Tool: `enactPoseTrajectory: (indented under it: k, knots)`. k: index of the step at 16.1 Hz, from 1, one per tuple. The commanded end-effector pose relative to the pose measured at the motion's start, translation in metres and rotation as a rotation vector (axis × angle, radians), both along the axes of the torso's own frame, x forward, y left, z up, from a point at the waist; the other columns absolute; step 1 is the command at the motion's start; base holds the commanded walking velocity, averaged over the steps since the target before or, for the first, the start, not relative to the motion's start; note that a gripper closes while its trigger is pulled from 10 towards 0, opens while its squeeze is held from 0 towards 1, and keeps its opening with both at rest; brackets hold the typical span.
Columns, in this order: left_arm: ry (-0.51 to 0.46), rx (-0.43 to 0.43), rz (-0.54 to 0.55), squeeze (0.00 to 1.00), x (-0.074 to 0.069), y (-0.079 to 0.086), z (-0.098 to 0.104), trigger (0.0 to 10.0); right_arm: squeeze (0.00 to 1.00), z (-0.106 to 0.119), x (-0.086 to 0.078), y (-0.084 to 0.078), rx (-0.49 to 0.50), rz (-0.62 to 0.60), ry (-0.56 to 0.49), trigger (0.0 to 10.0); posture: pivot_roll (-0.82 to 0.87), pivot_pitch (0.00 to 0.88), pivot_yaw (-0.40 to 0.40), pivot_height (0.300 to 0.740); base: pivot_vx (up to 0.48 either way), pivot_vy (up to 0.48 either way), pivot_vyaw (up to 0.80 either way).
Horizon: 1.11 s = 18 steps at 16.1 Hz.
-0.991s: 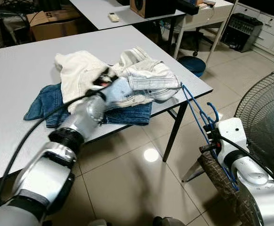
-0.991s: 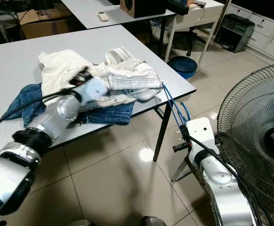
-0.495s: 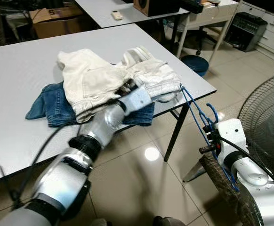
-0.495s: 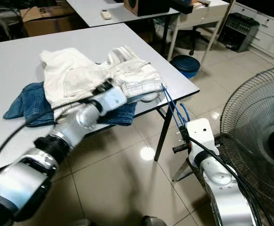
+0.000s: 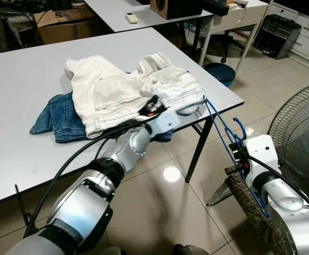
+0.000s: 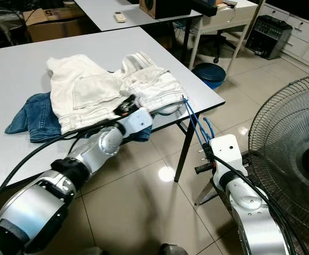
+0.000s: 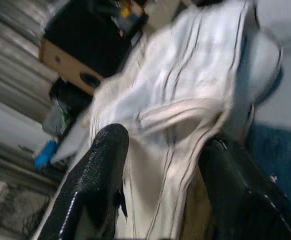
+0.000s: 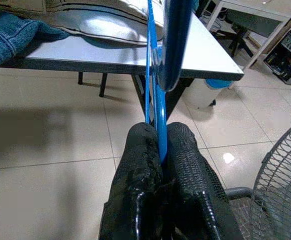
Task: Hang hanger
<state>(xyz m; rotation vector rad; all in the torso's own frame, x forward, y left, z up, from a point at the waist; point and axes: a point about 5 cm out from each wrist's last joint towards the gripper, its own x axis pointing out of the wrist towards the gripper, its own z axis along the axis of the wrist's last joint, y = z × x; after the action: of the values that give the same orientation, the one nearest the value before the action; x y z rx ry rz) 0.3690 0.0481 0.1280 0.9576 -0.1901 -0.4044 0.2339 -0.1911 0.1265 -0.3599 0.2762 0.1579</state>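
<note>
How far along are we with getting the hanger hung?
Done: the right gripper is shut on the blue hanger, held beside the table corner. In hand: the left gripper, open, reaches at the cream trousers on top of the jeans. Left: nothing is on the hanger yet, and it isn't hung.

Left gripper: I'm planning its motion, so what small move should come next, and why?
Probably close the left gripper on the white jeans: its open fingers straddle a fold at the table edge, while the right gripper is clamped on the blue hanger.
</note>
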Motion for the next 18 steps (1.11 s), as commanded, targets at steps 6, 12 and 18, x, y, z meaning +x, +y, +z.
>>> enactPoseTrajectory:
  k: [6, 12, 18]
  knots:
    - [-0.329, -0.11, -0.007, 0.0, 0.003, 0.005, 0.046, 10.0, 0.0, 0.007, -0.002, -0.005, -0.019, -0.013, -0.019, 10.0, -0.15, 0.038, -0.01, 0.74, 0.0, 0.0, 0.0]
    - [-0.023, -0.108, 0.046, 0.0, 0.011, 0.001, 0.024, 10.0, 0.0, 0.007, 0.001, -0.001, -0.013, -0.003, -0.02, 10.0, -0.14, 0.033, -0.012, 0.74, 0.0, 0.0, 0.0]
    - [0.04, -0.185, 0.063, 0.0, 0.016, -0.001, 0.031, 0.0, 0.0, 0.007, 0.002, -0.002, -0.013, -0.007, -0.023, 10.0, -0.14, 0.026, -0.013, 0.74, 0.0, 0.0, 0.0]
